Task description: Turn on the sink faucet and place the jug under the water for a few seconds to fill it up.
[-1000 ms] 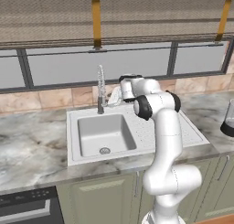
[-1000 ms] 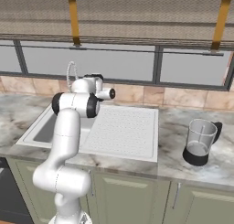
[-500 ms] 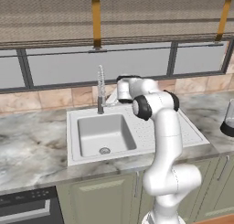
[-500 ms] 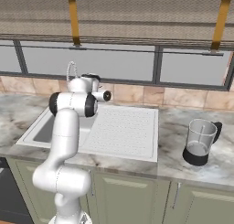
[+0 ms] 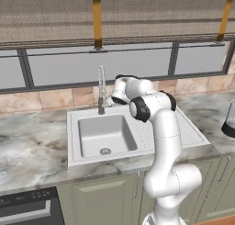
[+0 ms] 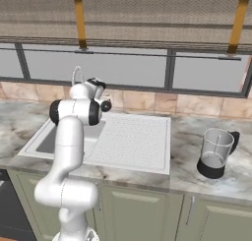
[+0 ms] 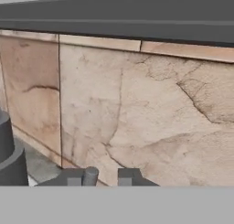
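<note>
- The gripper (image 7: 101, 176) is at the back edge of the sink (image 5: 92, 150), beside the sink faucet (image 5: 101, 92); its jaws are open around the small lever (image 7: 90, 175), probably to turn it.
- No water runs yet.
- The jug (image 6: 216, 153) waits far away, near the right end of the marble counter (image 6: 197, 181).
- Behind are tan tiles and windows.

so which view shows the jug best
The right base view: the whole jug stands clear on the counter, right of the drainboard. The left base view cuts it off at the right edge.
</note>
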Robot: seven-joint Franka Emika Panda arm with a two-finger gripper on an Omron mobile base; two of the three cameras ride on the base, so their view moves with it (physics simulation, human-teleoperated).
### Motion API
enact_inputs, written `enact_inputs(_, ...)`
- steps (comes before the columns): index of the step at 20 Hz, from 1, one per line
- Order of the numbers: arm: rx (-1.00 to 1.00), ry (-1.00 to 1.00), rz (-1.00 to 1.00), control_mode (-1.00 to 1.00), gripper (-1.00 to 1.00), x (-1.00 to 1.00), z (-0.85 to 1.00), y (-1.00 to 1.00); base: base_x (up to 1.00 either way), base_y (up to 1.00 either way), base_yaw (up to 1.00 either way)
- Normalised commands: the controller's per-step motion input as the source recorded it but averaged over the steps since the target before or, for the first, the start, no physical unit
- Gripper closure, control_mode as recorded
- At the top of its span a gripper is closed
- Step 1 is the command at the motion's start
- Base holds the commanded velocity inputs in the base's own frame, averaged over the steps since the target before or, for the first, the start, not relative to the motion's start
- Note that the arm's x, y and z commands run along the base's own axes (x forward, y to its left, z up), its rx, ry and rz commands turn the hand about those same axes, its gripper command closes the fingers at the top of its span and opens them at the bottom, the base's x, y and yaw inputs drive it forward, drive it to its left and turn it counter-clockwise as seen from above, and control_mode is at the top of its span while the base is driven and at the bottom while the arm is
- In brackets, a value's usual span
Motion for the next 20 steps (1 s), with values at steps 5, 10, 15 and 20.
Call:
enact_inputs(5, 0.11, 0.00, -0.16, -1.00, 1.00, 0.06, -0.38, -0.97, 0.00, 0.00, 0.00)
enact_inputs(10, 0.17, 0.01, -0.13, -1.00, 1.00, 0.02, -0.50, -1.00, 0.00, 0.00, 0.00)
enact_inputs(15, 0.20, 0.06, -0.11, -1.00, 1.00, 0.04, -0.51, -1.00, 0.00, 0.00, 0.00)
enact_inputs(20, 0.25, 0.13, -0.09, -1.00, 1.00, 0.17, -0.35, -1.00, 0.00, 0.00, 0.00)
